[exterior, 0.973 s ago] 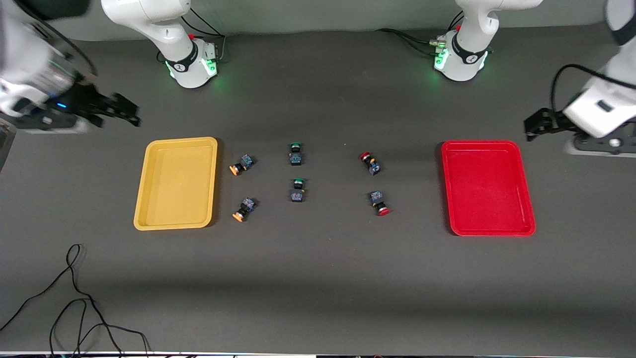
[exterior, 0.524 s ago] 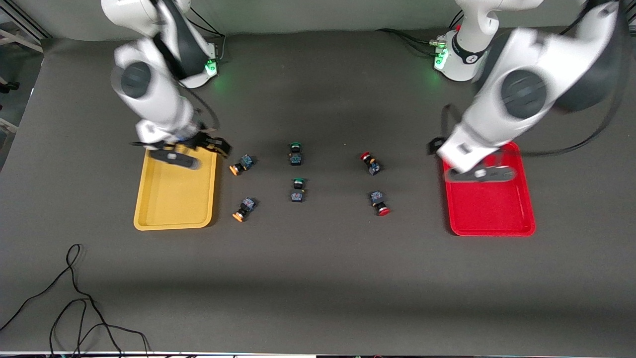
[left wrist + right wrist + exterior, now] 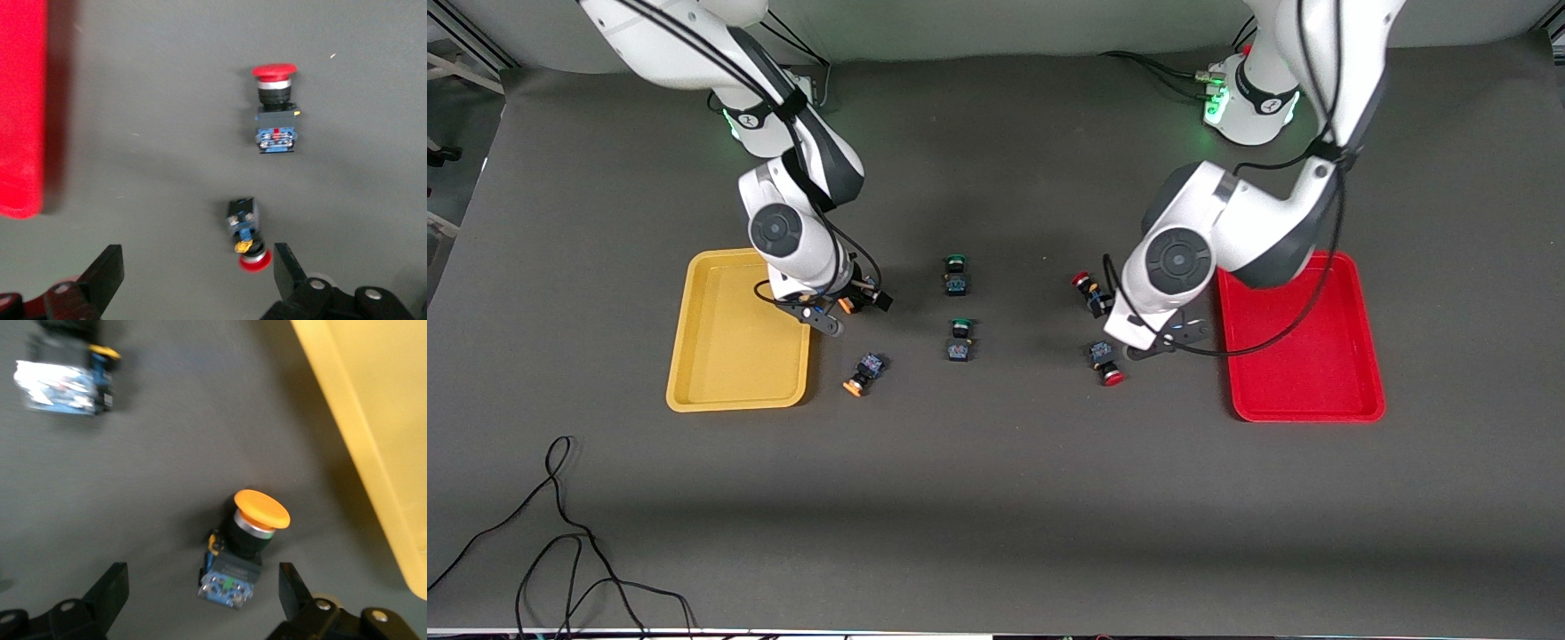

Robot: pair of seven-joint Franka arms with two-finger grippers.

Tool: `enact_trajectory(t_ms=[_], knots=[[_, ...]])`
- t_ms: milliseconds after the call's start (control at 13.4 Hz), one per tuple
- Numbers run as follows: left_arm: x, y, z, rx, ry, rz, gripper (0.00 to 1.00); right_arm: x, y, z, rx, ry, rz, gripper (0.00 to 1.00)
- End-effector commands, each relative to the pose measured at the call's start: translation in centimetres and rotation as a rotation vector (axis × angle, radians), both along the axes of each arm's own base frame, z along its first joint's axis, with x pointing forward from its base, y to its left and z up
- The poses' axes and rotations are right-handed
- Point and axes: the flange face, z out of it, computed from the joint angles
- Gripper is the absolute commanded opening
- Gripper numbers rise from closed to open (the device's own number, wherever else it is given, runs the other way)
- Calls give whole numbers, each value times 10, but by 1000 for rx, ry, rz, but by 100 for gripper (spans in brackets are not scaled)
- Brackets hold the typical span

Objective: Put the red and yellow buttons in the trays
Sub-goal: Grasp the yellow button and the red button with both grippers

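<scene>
A dark table (image 3: 996,498) seen from above holds a yellow tray (image 3: 738,373) toward the right arm's end and a red tray (image 3: 1303,373) toward the left arm's end, both empty. The right gripper (image 3: 852,302) hangs over a yellow-capped button (image 3: 245,547) lying just beside the yellow tray; in the right wrist view its fingers (image 3: 107,597) stand spread wide to either side of that button, holding nothing. A second yellow-capped button (image 3: 863,373) lies nearer the front camera. The left gripper (image 3: 1129,331) hangs over the two red-capped buttons, one (image 3: 1107,363) nearer the front camera and one (image 3: 1089,292) farther; in the left wrist view its fingers (image 3: 107,277) are also spread and empty, with a red cap (image 3: 255,261) between them. Two green-capped buttons (image 3: 957,274) sit in the middle, well apart from both grippers. This looks like the approach before the first pick on each side. Next, each gripper likely needs to descend squarely and close across the blocky body. Bare tabletop surrounds each button, though the yellow tray's raised rim (image 3: 360,453) lies close to the right gripper's target.
</scene>
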Motion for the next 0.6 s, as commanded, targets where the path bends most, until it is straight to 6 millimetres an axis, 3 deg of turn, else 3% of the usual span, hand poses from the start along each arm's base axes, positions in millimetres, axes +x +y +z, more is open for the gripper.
enact_trajectory(t_ms=[0, 150, 224, 374, 449, 524], knots=[[-44, -17, -48, -13, -23, 19, 100, -8, -3, -15, -7, 11, -41, 97], [-53, -23, -78, -30, -28, 36, 99, -10, -5, -17, -12, 19, -42, 15], [-57, -24, -87, -31, -36, 76, 99, -9, -6, -16, -11, 16, -44, 2], [-63, -32, -103, -44, -49, 116, 96, -7, -7, -12, -11, 13, -45, 0], [-65, -32, -109, -42, -42, 112, 85, -6, -8, -9, -14, 15, -46, 0], [-65, -32, -107, -41, -43, 113, 64, -5, -10, -3, -18, 19, -45, 0]])
